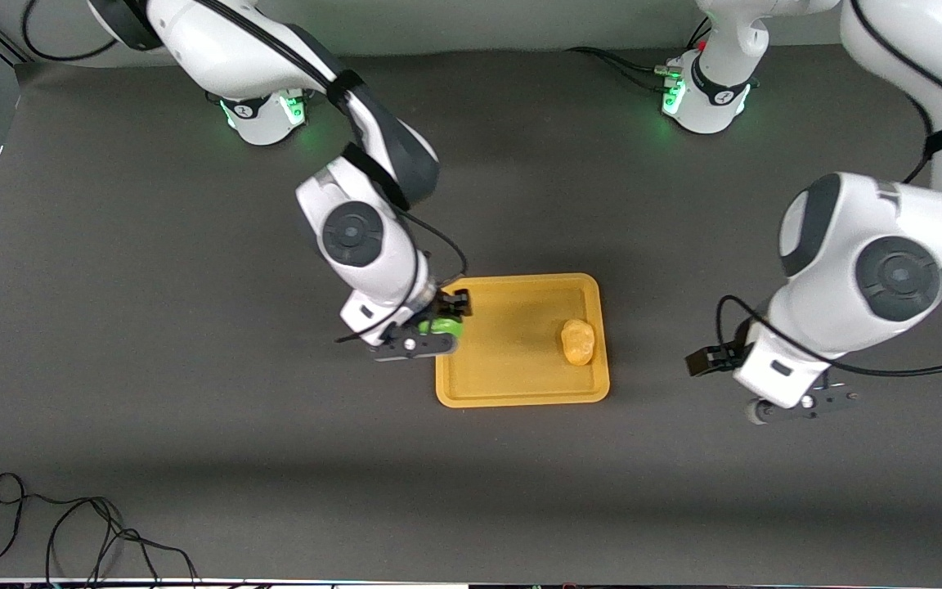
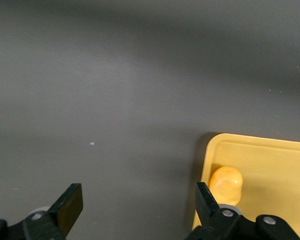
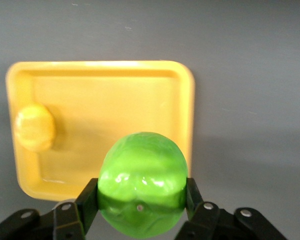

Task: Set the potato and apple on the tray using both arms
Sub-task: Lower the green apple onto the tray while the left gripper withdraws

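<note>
The orange-yellow tray lies mid-table. The lumpy yellow potato rests on it, at the side toward the left arm's end. My right gripper is shut on the glossy green apple and holds it over the tray's rim at the right arm's end. The right wrist view shows the apple between the fingers of the right gripper, with the tray and potato below. My left gripper is open and empty over bare table beside the tray. The left wrist view shows the left gripper, the tray corner and the potato.
A dark grey mat covers the table. Loose black cables lie near the front edge at the right arm's end. The two green-lit arm bases stand along the edge farthest from the front camera.
</note>
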### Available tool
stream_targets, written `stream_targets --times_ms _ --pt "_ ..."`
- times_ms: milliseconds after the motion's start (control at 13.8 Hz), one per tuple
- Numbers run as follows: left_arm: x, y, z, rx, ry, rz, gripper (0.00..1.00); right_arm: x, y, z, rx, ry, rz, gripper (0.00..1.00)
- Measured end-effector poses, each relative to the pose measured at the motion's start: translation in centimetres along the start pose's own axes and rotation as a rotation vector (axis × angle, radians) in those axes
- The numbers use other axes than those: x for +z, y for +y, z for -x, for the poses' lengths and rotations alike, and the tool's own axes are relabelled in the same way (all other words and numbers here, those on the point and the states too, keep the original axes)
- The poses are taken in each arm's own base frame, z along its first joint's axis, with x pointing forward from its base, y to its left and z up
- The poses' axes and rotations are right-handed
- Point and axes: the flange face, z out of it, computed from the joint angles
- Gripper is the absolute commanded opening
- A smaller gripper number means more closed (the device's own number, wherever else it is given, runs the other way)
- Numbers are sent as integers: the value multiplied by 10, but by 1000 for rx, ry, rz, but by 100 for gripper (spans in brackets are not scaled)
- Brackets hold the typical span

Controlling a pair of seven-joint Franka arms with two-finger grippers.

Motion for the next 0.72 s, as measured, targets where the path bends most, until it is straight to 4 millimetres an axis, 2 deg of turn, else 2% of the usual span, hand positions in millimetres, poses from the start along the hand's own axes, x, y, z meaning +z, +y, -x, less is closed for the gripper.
stream_targets --times_ms 144,289,506,722 --pt "-26 -35 -1 26 3 -14 100 40 -35 10 -6 -11 0 46" --pt "-48 -74 1 75 -16 -31 100 73 -52 23 -26 -26 31 46" --pt "-73 -122 6 146 -32 -46 100 98 -54 28 -16 -31 69 46" --pt "-86 -146 10 155 -24 -54 100 109 -52 27 -32 -20 100 46"
